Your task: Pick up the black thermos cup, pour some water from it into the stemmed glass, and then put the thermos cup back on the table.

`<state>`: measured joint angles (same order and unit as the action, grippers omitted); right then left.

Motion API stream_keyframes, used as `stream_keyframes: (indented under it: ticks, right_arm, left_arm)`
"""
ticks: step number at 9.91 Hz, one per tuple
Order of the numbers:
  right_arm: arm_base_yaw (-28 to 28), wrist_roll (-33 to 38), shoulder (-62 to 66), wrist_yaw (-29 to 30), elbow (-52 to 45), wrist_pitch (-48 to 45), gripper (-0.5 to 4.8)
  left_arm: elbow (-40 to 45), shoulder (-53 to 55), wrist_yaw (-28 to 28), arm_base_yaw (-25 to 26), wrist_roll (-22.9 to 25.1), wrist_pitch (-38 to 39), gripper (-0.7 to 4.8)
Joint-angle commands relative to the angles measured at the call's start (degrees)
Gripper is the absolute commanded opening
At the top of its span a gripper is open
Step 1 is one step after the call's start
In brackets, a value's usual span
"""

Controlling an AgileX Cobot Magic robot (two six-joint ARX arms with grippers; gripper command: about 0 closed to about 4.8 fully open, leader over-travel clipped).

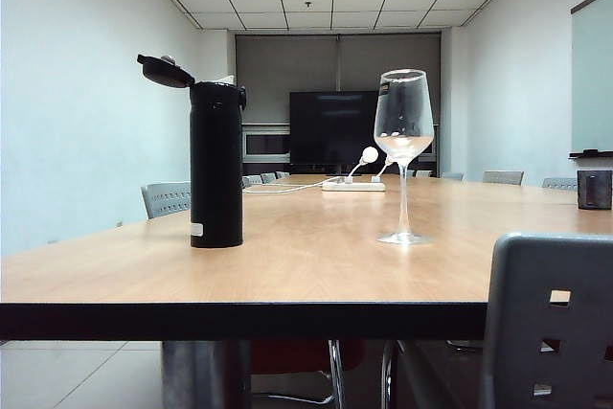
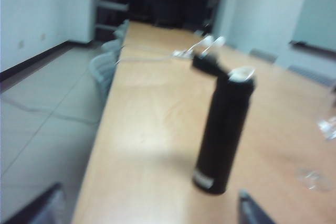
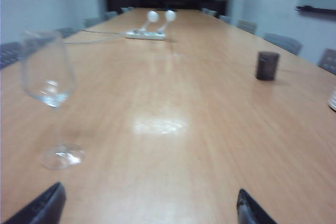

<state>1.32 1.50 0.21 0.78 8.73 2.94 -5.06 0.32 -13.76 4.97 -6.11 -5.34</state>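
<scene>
The black thermos cup (image 1: 215,165) stands upright on the left part of the table (image 1: 316,256), its flip lid hinged open. To its right stands the stemmed glass (image 1: 403,131), upright and apart from it. Neither gripper shows in the exterior view. In the left wrist view my left gripper (image 2: 148,199) is open, with bare table between its fingers, and the thermos cup (image 2: 223,129) stands a little beyond one fingertip (image 2: 245,201). In the right wrist view my right gripper (image 3: 149,192) is open over bare table, with the stemmed glass (image 3: 47,72) off to one side ahead.
A small dark squat cup (image 1: 594,189) sits at the table's right edge, and also shows in the right wrist view (image 3: 267,65). A white power strip (image 1: 352,185) with plugs and a cable lies farther back. A grey chair back (image 1: 551,323) stands at the near right corner.
</scene>
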Motion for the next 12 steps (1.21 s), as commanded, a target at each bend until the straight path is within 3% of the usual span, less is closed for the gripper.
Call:
stream_keyframes:
  ticks: [1, 3, 4, 5, 6, 7, 8, 9, 10, 11, 12]
  right_arm:
    - [0.0, -1.6, 2.4, 4.6, 13.0, 9.5, 4.12]
    - [0.0, -1.6, 8.7, 5.6, 19.9, 9.5, 4.12]
    - [0.0, -1.6, 14.9, 5.8, 25.6, 10.6, 4.12]
    - [0.0, -1.5, 22.4, 7.5, 33.0, 11.7, 4.14]
    - [0.0, -1.2, 28.5, 12.9, 37.7, 4.7, 4.14]
    - [-0.1, -0.8, 29.6, 13.1, 38.4, 3.7, 4.14]
    - [0.0, 0.0, 33.4, 13.1, 40.2, 2.5, 4.14]
    - [-0.2, 0.5, 37.3, 13.1, 40.3, -0.3, 4.14]
    - [-0.2, 1.2, 38.3, 13.1, 40.3, -1.3, 4.14]
    - [-0.2, 1.5, 44.7, 13.6, 40.3, -5.3, 4.14]
    - [-0.5, 1.5, 45.8, 13.8, 40.3, -6.1, 4.14]
  left_arm:
    - [-11.7, 3.3, -2.1, -0.1, -0.1, 6.6, 4.79]
    - [-16.7, 10.0, -2.2, -0.1, -0.2, 6.1, 4.79]
    - [-20.7, 16.2, -4.9, -0.1, -0.8, 5.0, 4.79]
    - [-25.2, 24.4, -7.0, -0.2, -2.0, -0.5, 4.79]
    - [-29.1, 35.1, -5.7, -4.8, -3.8, -8.8, 4.79]
    - [-29.8, 37.3, -4.2, -6.8, -3.5, -9.5, 4.79]
    - [-31.7, 47.8, 4.3, -17.2, 0.4, -13.8, 4.79]
    - [-32.1, 59.6, 11.1, -23.3, 1.3, -22.5, 4.79]
    - [-32.1, 62.3, 11.2, -23.8, 1.3, -24.6, 4.79]
    - [-32.8, 78.5, 13.2, -26.2, 1.4, -34.8, 4.79]
    - [-33.1, 81.0, 13.5, -26.6, 1.4, -36.6, 4.79]
